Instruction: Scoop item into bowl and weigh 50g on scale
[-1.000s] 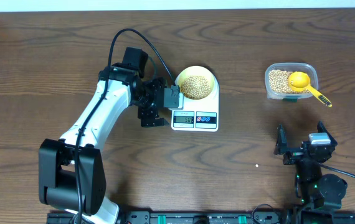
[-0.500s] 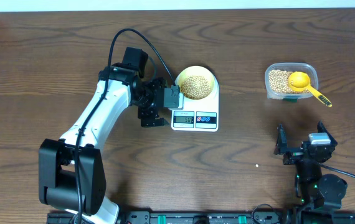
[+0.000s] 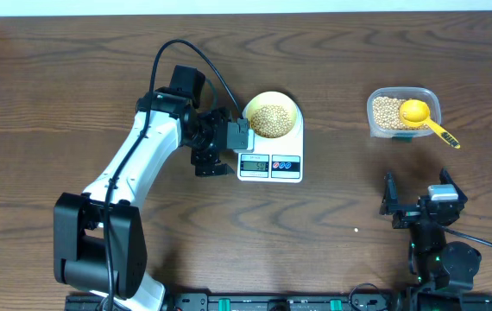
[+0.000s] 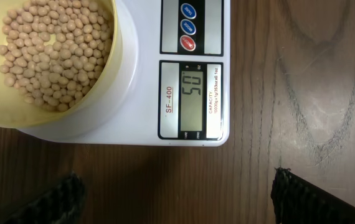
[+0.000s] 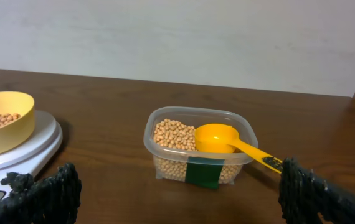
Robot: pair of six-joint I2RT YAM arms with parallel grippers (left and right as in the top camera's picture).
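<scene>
Both grippers stand spread wide with nothing between their fingers. Left gripper hovers just left of the scale, its black, rough-textured fingertips apart over bare wood at the scale's left edge. The scale is a flat white rectangle with rounded corners, a grey display reading 50 and round coloured buttons beside it. On its platform sits the bowl, round, smooth and pale yellow, holding a loose heap of small round tan beans. Bowl and beans lie just right of the left gripper, apart from it. Right gripper rests near the table's front right, well apart from the scale. Beyond it stands a clear rounded-square plastic container of more beans, with a glossy bright yellow scoop lying in it, handle jutting over the rim.
</scene>
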